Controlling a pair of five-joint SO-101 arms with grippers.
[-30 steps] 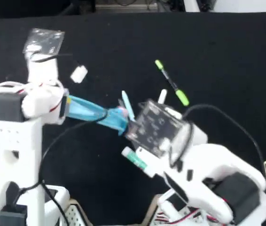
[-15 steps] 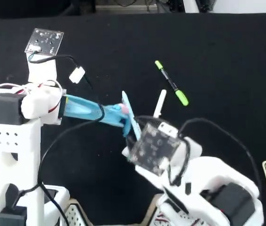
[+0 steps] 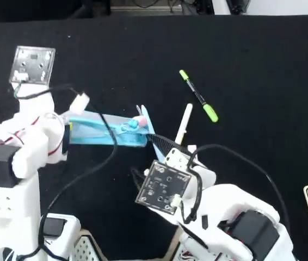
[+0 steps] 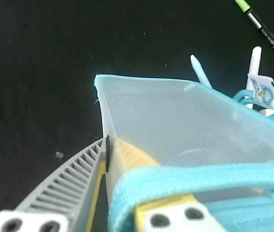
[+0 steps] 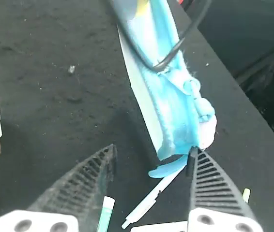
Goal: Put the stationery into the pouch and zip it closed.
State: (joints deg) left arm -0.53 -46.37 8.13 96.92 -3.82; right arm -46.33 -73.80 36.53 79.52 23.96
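Pouch: the blue see-through pouch is over the left middle of the black table. 1 end is in the left gripper.
Left gripper: its fingers are squeezed tight on the pouch, 1 on each side.
Right gripper: its fingers are spread wide and hold nothing. The far end of the pouch sits between the 2 tips, just beside 1 of them.
Zip pull: it hangs at the far end of the pouch.
Green pen: it lies on the table, well apart from the pouch.
White pen: it lies on the table between the green pen and the pouch.
Light blue pen: it pokes out from behind the far end of the pouch.
Teal-tip pen: it lies on the table near 1 finger of the right gripper.
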